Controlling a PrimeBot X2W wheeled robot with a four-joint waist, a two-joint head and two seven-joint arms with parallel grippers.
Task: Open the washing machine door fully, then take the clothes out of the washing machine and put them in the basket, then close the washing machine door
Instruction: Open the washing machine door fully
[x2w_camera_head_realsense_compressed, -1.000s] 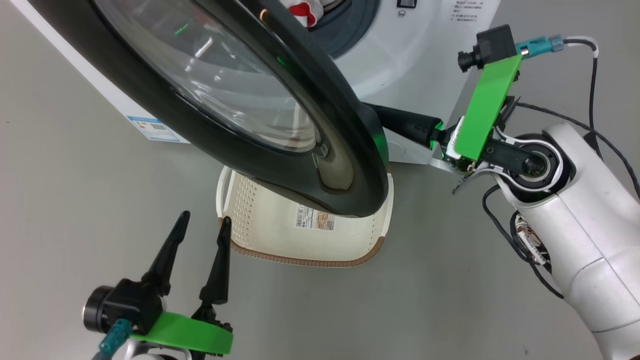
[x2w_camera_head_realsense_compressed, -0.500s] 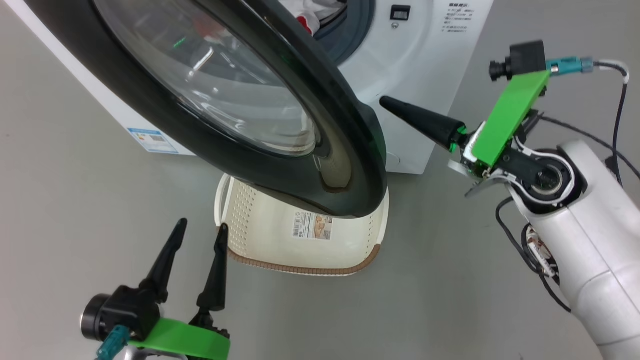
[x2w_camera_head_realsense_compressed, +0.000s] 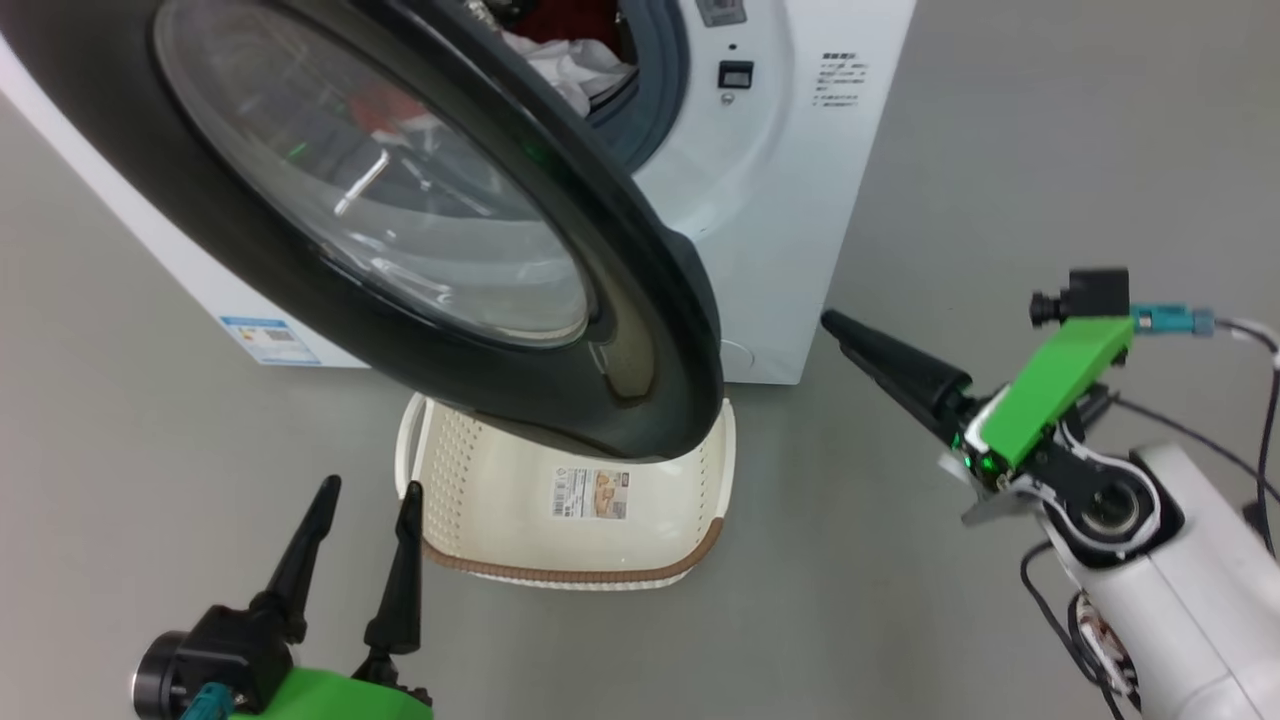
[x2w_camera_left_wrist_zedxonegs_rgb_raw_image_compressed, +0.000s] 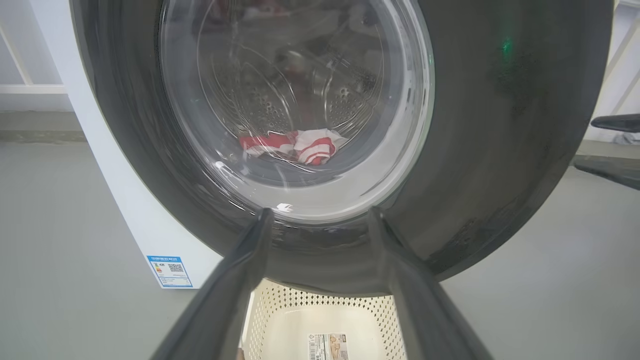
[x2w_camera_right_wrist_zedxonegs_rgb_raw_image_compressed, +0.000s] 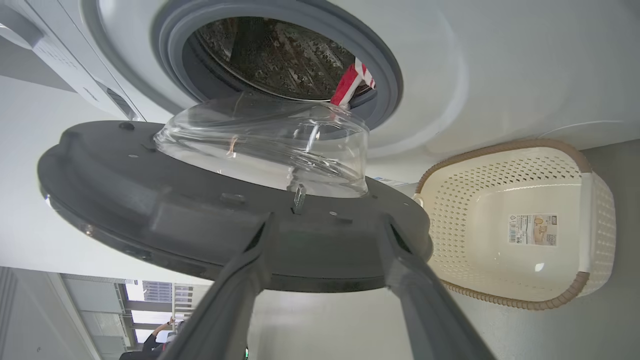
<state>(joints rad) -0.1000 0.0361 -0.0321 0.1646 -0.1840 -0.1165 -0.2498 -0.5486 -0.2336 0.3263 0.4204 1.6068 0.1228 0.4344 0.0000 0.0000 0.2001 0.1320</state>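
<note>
The washing machine door (x2w_camera_head_realsense_compressed: 330, 300), with its black rim and glass bowl, stands partly swung out from the white washing machine (x2w_camera_head_realsense_compressed: 790, 190), over the basket (x2w_camera_head_realsense_compressed: 480, 500). Red and white clothes (x2w_camera_head_realsense_compressed: 560, 50) lie in the drum; they are also seen as clothes (x2w_camera_left_wrist_zedxonegs_rgb_raw_image_compressed: 300, 145) through the glass and clothes (x2w_camera_right_wrist_zedxonegs_rgb_raw_image_compressed: 350, 85) at the grey ring. My left gripper (x2w_camera_head_realsense_compressed: 370, 490) is open at the basket's left corner, facing the door (x2w_camera_left_wrist_zedxonegs_rgb_raw_image_compressed: 500, 150). My right gripper (x2w_camera_head_realsense_compressed: 840, 325) hangs right of the door, apart from it. In its wrist view, my right gripper (x2w_camera_right_wrist_zedxonegs_rgb_raw_image_compressed: 326, 220) is open and holds nothing.
The cream basket (x2w_camera_right_wrist_zedxonegs_rgb_raw_image_compressed: 500, 225) stands on the grey floor against the machine's front, under the door's lower edge. A blue label (x2w_camera_head_realsense_compressed: 270, 340) sits low on the machine. Bare floor lies right of the machine. A person (x2w_camera_right_wrist_zedxonegs_rgb_raw_image_compressed: 160, 340) shows far behind.
My right gripper has come off the door's edge, drawn back to the right and opened. The head camera has shifted, so the machine sits further left. My left gripper has held its pose.
</note>
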